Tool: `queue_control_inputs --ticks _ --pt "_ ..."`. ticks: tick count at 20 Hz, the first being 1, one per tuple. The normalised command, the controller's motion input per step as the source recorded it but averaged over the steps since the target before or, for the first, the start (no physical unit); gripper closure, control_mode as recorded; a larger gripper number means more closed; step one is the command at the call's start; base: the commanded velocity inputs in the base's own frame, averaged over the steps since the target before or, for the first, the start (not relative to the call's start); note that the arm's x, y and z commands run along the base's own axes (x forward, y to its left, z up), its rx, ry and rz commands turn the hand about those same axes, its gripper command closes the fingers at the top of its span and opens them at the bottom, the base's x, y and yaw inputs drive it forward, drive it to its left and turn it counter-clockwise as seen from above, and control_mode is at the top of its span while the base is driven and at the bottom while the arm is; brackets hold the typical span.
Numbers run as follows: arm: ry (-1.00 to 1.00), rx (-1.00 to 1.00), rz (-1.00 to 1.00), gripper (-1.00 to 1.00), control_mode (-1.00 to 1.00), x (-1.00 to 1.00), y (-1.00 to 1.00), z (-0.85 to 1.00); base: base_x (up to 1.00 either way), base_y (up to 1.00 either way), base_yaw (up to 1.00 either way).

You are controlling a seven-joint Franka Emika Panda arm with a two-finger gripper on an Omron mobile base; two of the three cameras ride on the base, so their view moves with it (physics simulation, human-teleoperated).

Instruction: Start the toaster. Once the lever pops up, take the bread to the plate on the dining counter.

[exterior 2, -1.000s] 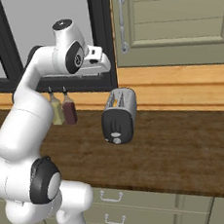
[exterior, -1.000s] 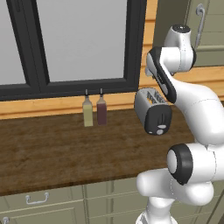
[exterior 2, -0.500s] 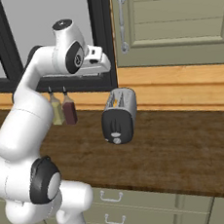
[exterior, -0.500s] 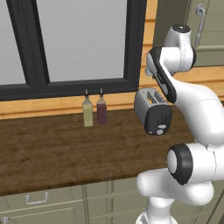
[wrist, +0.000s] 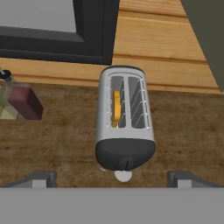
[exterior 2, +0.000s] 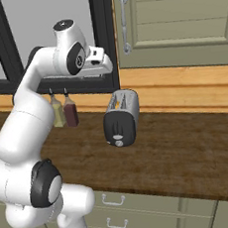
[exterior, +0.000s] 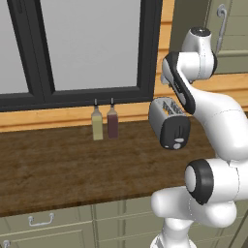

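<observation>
The arm (exterior 2: 31,114) is built of glossy white, rounded, bulbous segments with black rings and black discs at the joints. A long black band runs along one upper link. The claw (wrist: 111,175) ends in two small dark grey tips.

You have a dark wood-grain worktop (exterior: 63,169) running across the scene, with two small bottles standing at its back edge, touching or just beside each other: a pale yellow-green bottle (exterior: 97,124) and a dark red-brown bottle (exterior: 112,122), both upright with thin dark caps. Directly behind the bottles runs a light wooden sill (exterior: 58,116), and above that sill you see a window (exterior: 92,43) with a thick black frame and flat grey panes. To the right of the window hangs an olive-green wall cabinet (exterior 2: 176,22) with a curved metal handle (exterior 2: 125,22). Below the worktop's front edge sit olive-green drawers (exterior 2: 146,207) with small silver handles.
</observation>
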Motion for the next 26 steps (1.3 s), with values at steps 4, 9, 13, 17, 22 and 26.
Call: queue_control_inputs --ticks 4,9,13,17,22,26 --pt "0.00 0.00 0.00 -1.00 -1.00 0.00 0.00 0.00 0.00 0.00 0.00" --pt "0.00 0.00 0.00 -1.00 -1.00 0.00 0.00 0.00 0.00 0.00 0.00" --pt "0.00 0.00 0.00 -1.00 -1.00 0.00 0.00 0.00 0.00 0.00 0.00" --pt "0.00 0.00 0.00 -1.00 -1.00 0.00 0.00 0.00 0.00 0.00 0.00" --pt "0.00 0.00 0.00 -1.00 -1.00 0.00 0.00 0.00 0.00 0.00 0.00" --pt "0.00 0.00 0.00 -1.00 -1.00 0.00 0.00 0.00 0.00 0.00 0.00"
